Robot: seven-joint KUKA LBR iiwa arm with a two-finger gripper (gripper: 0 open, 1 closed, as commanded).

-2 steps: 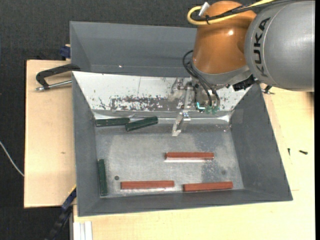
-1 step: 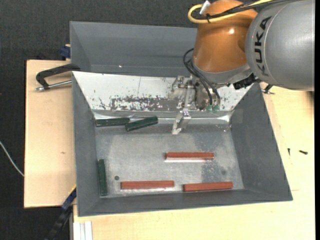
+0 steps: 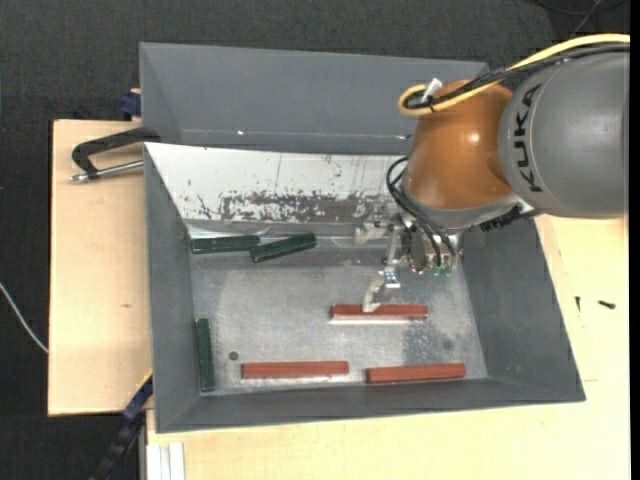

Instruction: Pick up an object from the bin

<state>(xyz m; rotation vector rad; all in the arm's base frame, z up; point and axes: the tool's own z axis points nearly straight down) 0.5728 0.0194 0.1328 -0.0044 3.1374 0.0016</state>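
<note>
- The gripper [image 3: 383, 290] is seen low over the middle part of a red-brown bar [image 3: 378, 312] lying mid-floor in the bin [image 3: 290, 313]; whether it is open or closed cannot be told.
- If the bar is gripped off-centre, it may be tilted and dropped.
- The flat bar may be pushed aside instead.

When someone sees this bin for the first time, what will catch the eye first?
The arm's orange cover at the upper right stands out most, with the gripper below it, right over the middle part of a red-brown bar in the middle of the bin. Two more red-brown bars lie end to end along the near wall. Three dark green bars lie to the left: two by the far wall and one along the left wall.
</note>
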